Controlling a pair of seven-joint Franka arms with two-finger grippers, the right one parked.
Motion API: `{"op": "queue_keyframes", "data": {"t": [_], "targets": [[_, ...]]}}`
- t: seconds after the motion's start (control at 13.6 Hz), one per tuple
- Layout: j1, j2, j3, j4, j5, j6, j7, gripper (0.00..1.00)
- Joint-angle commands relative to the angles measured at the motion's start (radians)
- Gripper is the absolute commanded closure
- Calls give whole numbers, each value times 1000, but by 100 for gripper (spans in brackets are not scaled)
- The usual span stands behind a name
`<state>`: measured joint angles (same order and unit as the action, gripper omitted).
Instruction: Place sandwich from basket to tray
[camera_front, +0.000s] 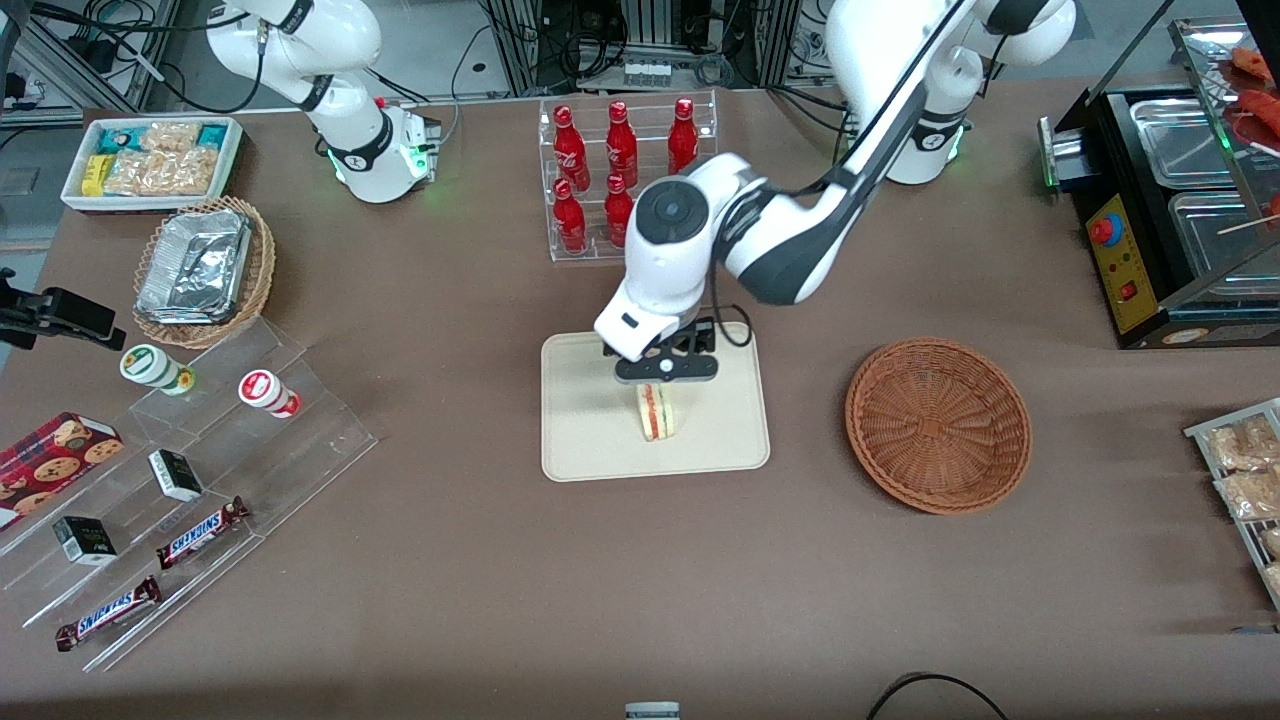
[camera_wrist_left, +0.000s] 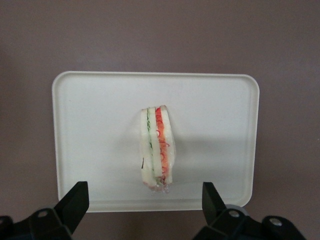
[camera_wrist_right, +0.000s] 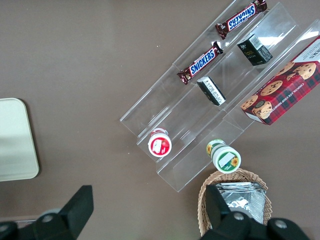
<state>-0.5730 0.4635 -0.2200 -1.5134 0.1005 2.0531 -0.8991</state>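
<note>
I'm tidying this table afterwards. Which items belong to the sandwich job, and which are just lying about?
Job items:
sandwich, standing on edge on the tray
reddish-brown basket, with nothing in it
gripper, open above the sandwich

Lying about:
red bottles
Snickers bars
cookie box
foil containers

A small sandwich (camera_front: 657, 411) wedge of pale bread stands on edge on the tray (camera_front: 580, 440), its red and green filling stripes facing up. It sits near the tray's middle. The tray is a flat, cream-beige rectangle with rounded corners and a low rim, lying on the brown surface. The basket (camera_front: 938, 424), round, shallow and woven of reddish-brown wicker, lies at the tray's three o'clock in the front view, apart from it. The end effector (camera_front: 665, 372) is high above the sandwich, fingers (camera_wrist_left: 75, 201) spread wide.
</note>
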Motion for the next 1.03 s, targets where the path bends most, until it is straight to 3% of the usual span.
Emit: {"op": "queue_keyframes", "data": {"t": [0.0, 0.22, 0.44, 0.66, 0.95], "targets": [[79, -144, 1, -34, 7, -97, -27, 0], [177, -267, 1, -37, 8, -258, 20, 0], [295, -350, 1, -44, 5, -417, 199, 0], [384, -387, 1, -54, 5, -484, 333, 0], [533, -460, 4, -105, -50, -504, 567, 0]]}}
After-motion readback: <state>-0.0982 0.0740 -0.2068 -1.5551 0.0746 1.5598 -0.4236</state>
